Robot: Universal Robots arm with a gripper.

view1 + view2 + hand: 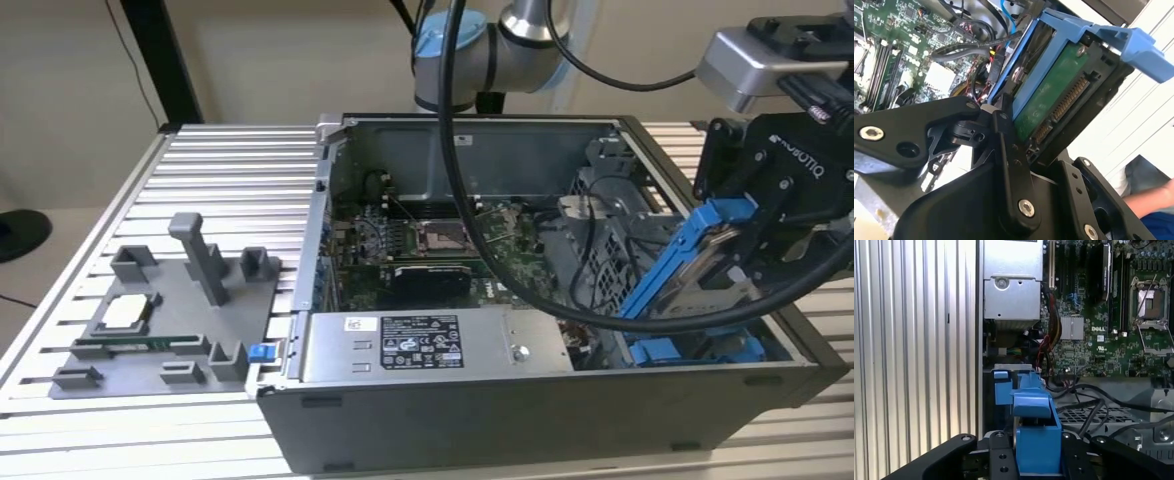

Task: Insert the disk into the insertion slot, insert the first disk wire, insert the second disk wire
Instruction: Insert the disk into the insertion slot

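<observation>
Exterior view, 9 o'clock: a grey fixture tray [160, 320] is set on the ribbed table [227, 170], well apart from the arm. Centre: the open PC case [534, 420] is seen, w/ the power-supply box [427, 345] at its 6 o'clock edge and the motherboard [441, 240] beyond. 3 o'clock: the gripper [737, 255] is clamped on the disk [687, 262], fingers pressed to both sides of the blue frame. The disk is held tilted over the case's 3 o'clock end, approx. above a blue part [694, 350] inside; it is not seated.
</observation>
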